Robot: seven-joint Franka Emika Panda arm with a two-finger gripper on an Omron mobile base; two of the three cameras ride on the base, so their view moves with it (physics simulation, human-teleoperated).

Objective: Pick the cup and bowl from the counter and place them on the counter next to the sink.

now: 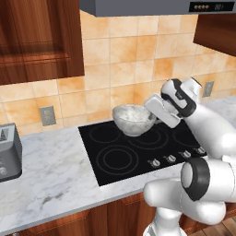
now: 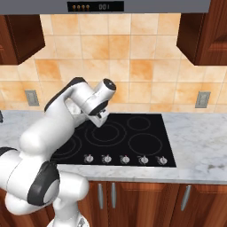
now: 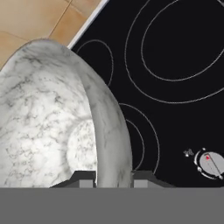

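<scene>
The bowl (image 1: pixel 133 120) hangs in the air above the black cooktop (image 1: pixel 138 147), mouth turned upward and slightly tilted, near the tiled back wall (image 1: pixel 115 60). The gripper (image 3: pixel 113 179) pinches its rim, one fingertip (image 3: pixel 85 178) inside the speckled hollow and the other outside the wall. The cooktop's ring marks and front knobs (image 3: pixel 210 162) lie below it. White marble counter (image 1: pixel 55 175) stretches to the left, bare up to a grey toaster (image 1: pixel 8 154) at the edge.
</scene>
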